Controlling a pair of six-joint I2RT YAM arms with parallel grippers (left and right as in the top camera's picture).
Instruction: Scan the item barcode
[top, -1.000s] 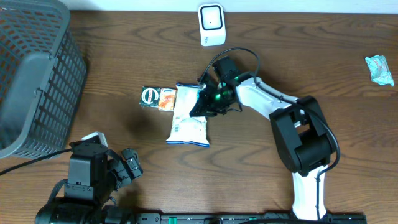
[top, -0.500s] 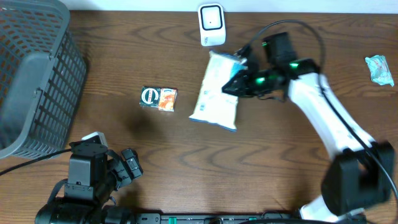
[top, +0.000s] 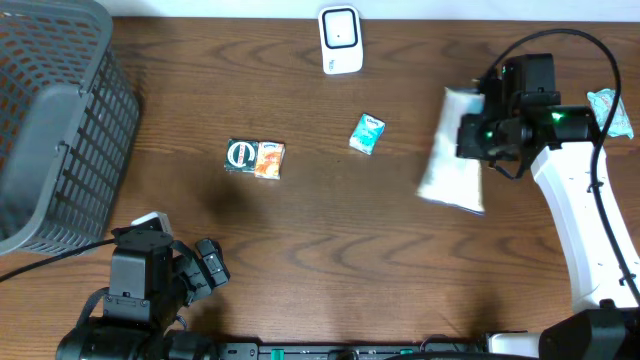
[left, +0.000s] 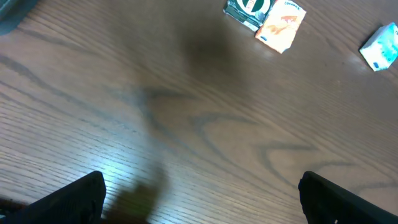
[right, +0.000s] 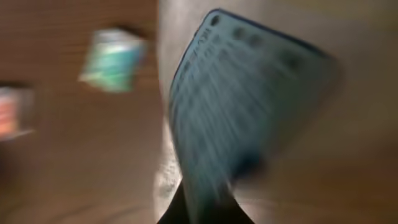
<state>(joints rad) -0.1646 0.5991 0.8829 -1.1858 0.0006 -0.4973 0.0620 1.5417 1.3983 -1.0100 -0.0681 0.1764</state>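
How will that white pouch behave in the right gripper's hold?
Probably floppy: the white pouch hangs from the right gripper, pinched near one edge, the rest unsupported. Likely light for its size, since a narrow pinch carries it. It may swing; the right wrist view shows it blurred.

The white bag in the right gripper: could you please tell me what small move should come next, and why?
Probably set the white bag down at the table's right side, away from the scanner at the far edge. The right gripper is shut on the bag, which is held well off to the scanner's right, and is moving farther away from it.
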